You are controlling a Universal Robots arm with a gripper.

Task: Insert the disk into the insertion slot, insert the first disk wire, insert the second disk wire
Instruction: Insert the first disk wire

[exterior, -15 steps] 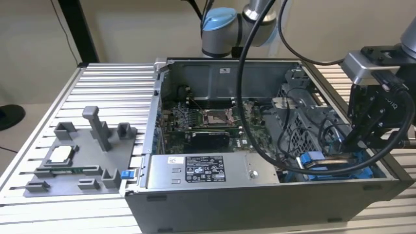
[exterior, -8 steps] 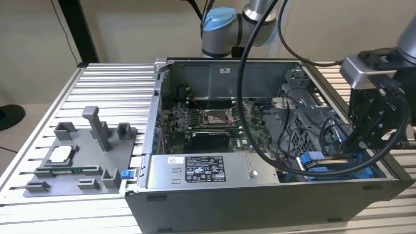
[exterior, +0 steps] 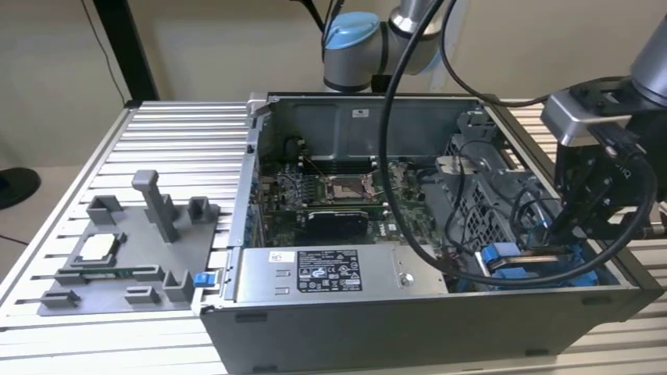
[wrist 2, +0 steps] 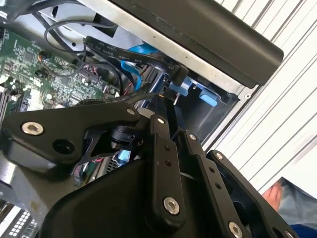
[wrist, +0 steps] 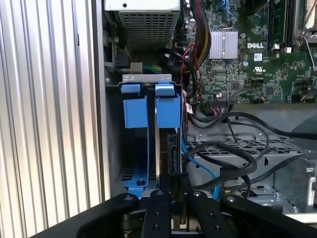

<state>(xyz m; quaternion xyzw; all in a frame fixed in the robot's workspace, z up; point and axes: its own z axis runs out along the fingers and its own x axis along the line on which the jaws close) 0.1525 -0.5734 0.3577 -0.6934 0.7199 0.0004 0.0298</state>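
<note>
Your end effector (wrist: pixel 174 182) is down in the corner of the computer case (exterior: pixel 417 328) that stands on the table (exterior: pixel 177 141). Its fingers (wrist: pixel 159 198) are drawn close together on the plug end of a black cable, at the near end of a thin dark slab. I take that slab to be the disk (wrist: pixel 173 151), seen on edge, but treat the end effector as closed on a disk wire's plug.

What matters to you is the disk's long axis. It runs straight ahead from the fingertips, in line with the end effector, toward the blue tab (wrist: pixel 167 106) at its far end and the power supply box (wrist: pixel 143 22) beyond that. You are holding a disk wire's plug at the near end of it.

The slot (wrist: pixel 143 78) lies directly around and ahead of the disk, not off to one side. In the exterior view the end effector (exterior: pixel 554 234) hangs right over the disk (exterior: pixel 536 252), which sits in the blue fittings at the case corner. The disk appears to be at least partly inside the slot. Whether it is fully seated, you cannot tell from these views.

A bundle of black cables (wrist: pixel 223 161) and a blue cable (wrist: pixel 200 161) lie just beside the end effector, on the circuit-board side. No plug is visibly joined to the disk.
</note>
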